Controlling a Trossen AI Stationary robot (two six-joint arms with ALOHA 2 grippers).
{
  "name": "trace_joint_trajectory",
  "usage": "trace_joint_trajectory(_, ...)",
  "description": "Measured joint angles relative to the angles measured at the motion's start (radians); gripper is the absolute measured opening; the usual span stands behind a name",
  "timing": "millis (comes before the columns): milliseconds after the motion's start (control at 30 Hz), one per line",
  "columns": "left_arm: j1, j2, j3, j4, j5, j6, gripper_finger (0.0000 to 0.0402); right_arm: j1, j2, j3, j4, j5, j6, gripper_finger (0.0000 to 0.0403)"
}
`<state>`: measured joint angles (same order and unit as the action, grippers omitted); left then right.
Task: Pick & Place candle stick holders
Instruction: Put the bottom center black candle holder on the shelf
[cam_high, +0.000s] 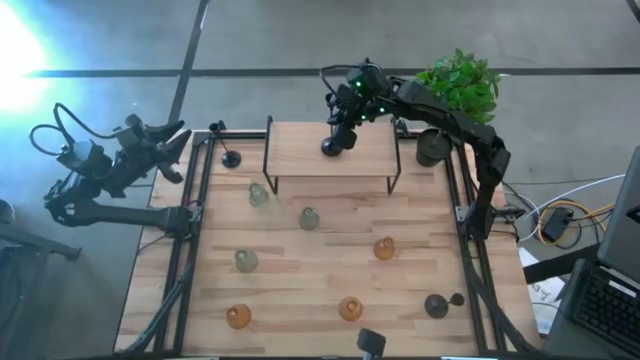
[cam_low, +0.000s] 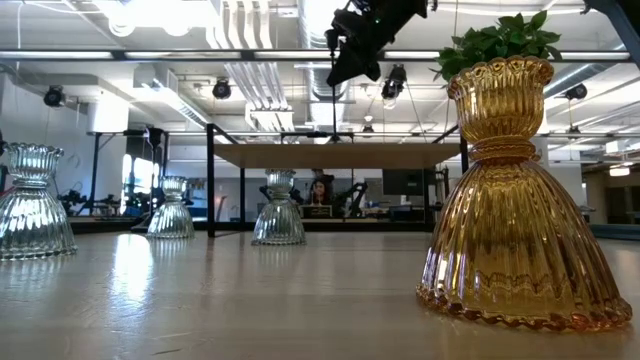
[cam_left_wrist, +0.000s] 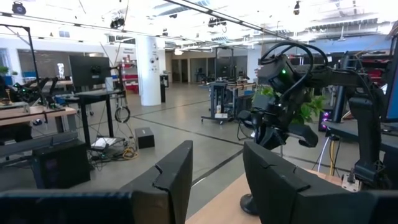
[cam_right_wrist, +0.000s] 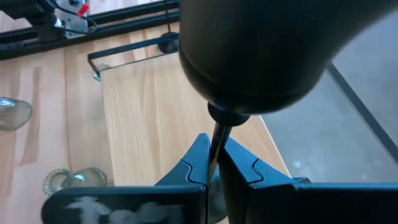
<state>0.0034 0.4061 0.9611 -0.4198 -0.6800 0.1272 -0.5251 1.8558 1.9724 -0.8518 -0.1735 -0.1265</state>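
No readable writing or labels anywhere. Left gripper (cam_high: 172, 150) parked off the counter's (cam_high: 330, 280) left edge, jaws open, holding nothing. Right gripper (cam_high: 343, 128) over the raised wooden shelf (cam_high: 300, 150), jaws closed on the thin stem of a black candlestick (cam_right_wrist: 249, 56); its domed base (cam_high: 332, 148) sits at the shelf top. Glass holders (cam_high: 308, 218) scattered across the counter below.

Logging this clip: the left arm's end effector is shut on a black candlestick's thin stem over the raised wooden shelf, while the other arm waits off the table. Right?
Not quite: it is the right end effector that grips the black candlestick by its stem over the raised shelf, as the high and right wrist views show. The left end effector waits open off the table's left edge.
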Motion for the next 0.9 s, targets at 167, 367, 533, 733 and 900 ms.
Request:
trace_joint_trajectory(167,0.0,0.0,0.0,0.0,0.0,0.003,0.0147,-0.002,-0.002,0.0,-0.005,-0.011,0.003,0.0011)
trace_joint_trajectory(367,0.0,0.0,0.0,0.0,0.0,0.003,0.0147,-0.003,-0.002,0.0,0.04,-0.015,-0.002,0.0011)
trace_joint_trajectory(533,0.0,0.0,0.0,0.0,0.0,0.003,0.0147,-0.006,0.0,0.0,0.131,-0.041,0.019,0.0011)
trace_joint_trajectory(733,0.0,0.0,0.0,0.0,0.001,-0.003,0.0147,-0.007,0.01,0.0,0.188,-0.071,0.038,0.0011)
trace_joint_trajectory(900,0.0,0.0,0.0,0.0,0.001,-0.008,0.0147,-0.01,0.021,0.0,0.204,-0.071,0.045,0.0011)
